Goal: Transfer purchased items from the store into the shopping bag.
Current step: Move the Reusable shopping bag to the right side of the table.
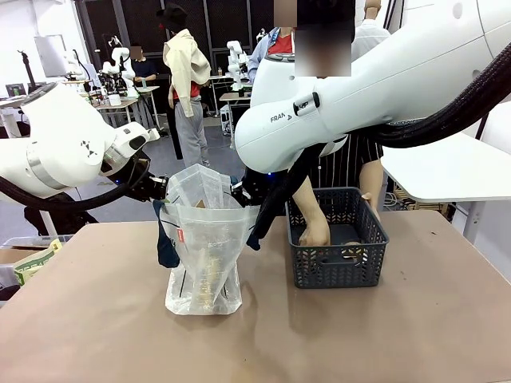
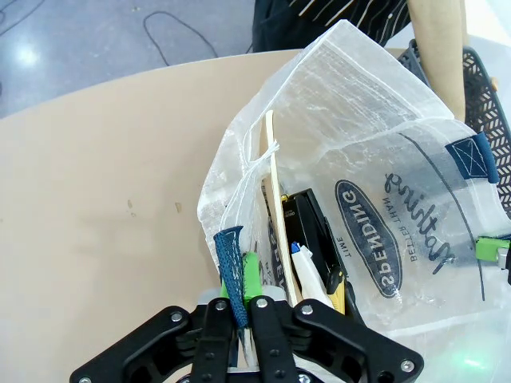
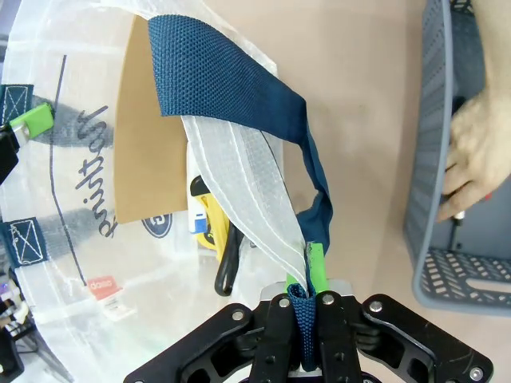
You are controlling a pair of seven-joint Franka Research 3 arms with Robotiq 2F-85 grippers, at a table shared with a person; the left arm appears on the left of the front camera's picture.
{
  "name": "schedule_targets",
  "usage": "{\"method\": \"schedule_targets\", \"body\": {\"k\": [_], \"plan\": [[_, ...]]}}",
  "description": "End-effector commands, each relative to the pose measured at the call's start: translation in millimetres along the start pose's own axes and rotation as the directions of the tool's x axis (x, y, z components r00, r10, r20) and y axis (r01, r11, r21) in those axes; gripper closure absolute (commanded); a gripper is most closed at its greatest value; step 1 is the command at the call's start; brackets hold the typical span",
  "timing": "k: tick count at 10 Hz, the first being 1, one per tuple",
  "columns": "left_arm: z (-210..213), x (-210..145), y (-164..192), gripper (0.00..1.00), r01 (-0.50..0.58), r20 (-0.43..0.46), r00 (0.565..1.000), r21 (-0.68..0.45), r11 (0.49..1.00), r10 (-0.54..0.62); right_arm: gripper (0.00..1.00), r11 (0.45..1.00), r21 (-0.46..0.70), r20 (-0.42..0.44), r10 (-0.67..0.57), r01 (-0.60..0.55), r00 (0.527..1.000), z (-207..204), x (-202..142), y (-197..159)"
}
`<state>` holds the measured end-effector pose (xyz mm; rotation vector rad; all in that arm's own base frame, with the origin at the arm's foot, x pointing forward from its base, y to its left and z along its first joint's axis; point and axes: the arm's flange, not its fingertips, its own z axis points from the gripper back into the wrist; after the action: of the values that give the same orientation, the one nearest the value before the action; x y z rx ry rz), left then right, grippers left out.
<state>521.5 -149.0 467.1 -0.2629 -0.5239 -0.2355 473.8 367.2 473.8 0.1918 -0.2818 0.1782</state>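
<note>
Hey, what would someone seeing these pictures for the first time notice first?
The translucent shopping bag at mid-table, held open between the left gripper and the right gripper, each shut on one of its navy strap handles. Just to its right in the front view, a person's hand reaches into the dark grey basket.

The front camera sits low at the table's [image 1: 96,319] near side and faces across it, with the bag [image 1: 204,239] at centre and the basket [image 1: 335,267] right of it. The left wrist camera looks down past the left gripper [image 2: 242,299], close onto the bag; the right one does likewise past the right gripper [image 3: 307,295]. Both catch the basket at the right edge
</note>
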Motion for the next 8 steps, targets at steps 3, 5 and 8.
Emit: {"method": "schedule_targets", "body": {"k": [3,5,8], "plan": [[3.2,-2.3,0.8,1.0,-0.001,0.002,1.0,0.002,1.0,0.001,1.0,1.0,0.006,-0.004,-0.002,0.002,1.0,0.2,-0.9,-0.1],[3.2,-2.3,0.8,1.0,-0.001,0.002,1.0,0.002,1.0,0.001,1.0,1.0,0.006,-0.004,-0.002,0.002,1.0,0.2,-0.9,-0.1],[3.2,-2.3,0.8,1.0,-0.001,0.002,1.0,0.002,1.0,0.001,1.0,1.0,0.006,-0.004,-0.002,0.002,1.0,0.2,-0.9,-0.1]]}}
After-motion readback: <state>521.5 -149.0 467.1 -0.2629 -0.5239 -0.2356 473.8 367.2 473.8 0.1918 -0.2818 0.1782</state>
